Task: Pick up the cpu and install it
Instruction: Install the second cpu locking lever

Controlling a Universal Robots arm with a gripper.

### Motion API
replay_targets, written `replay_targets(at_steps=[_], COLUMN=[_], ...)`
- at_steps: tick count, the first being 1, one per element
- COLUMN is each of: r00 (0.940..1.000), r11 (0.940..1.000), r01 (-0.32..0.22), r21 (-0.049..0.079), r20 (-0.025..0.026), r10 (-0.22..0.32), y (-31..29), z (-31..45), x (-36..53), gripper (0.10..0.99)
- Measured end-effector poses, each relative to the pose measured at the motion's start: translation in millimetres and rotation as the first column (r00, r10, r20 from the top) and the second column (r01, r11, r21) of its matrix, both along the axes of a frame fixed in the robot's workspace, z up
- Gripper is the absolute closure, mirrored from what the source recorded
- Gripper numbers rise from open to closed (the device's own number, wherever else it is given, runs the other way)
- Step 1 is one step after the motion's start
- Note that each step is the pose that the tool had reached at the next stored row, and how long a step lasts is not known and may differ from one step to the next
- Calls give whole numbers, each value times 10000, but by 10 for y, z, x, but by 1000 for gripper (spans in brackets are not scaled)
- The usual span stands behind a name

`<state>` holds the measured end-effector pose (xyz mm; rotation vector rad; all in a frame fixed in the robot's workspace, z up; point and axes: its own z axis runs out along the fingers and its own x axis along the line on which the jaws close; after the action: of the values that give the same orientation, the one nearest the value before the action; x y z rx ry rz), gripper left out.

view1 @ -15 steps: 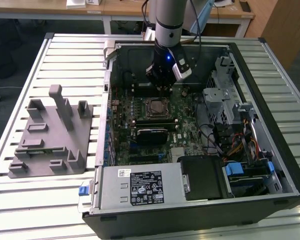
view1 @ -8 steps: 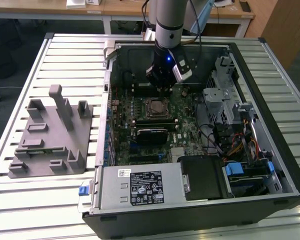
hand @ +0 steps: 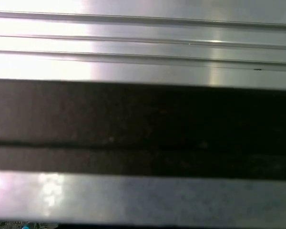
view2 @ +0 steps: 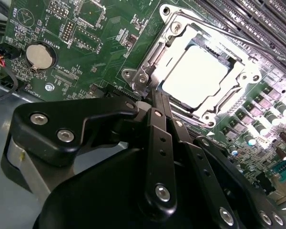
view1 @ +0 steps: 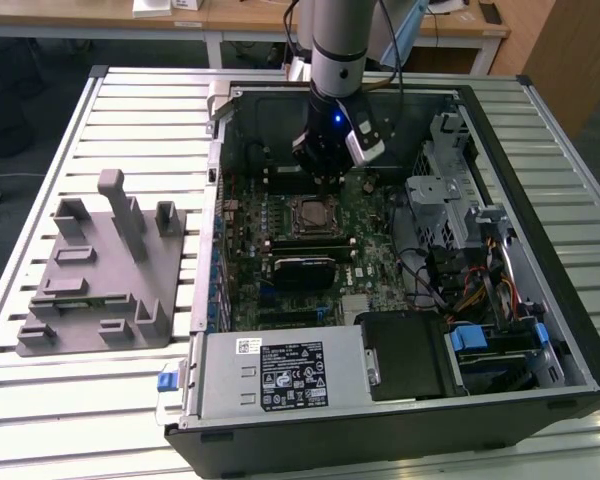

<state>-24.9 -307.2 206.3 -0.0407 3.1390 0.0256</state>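
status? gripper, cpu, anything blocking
Gripper shut, empty, just above the socket's edge. Cpu seated flat in the motherboard socket, metal frame around it. Nothing lying over the cpu.

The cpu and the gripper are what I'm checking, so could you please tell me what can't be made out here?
- The cpu sits in the socket, but glare in the second wrist view washes out its top, so how well it is seated is unclear.
- In the exterior view the cpu is too small to judge.
- The gripper hangs just above the socket; whether it touches is unclear.
- The first wrist view is blurred: only pale and dark bands.
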Motion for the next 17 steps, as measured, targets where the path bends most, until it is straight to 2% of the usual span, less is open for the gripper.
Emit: replay_targets(at_steps=[8,17], r00=[10000,10000], r11=[10000,10000], r01=[0,0], r21=[-1,-1], r20=[-1,0], r10=[0,0], y=[-48,-134], z=[0,0], x=[1,3], gripper=[973,973])
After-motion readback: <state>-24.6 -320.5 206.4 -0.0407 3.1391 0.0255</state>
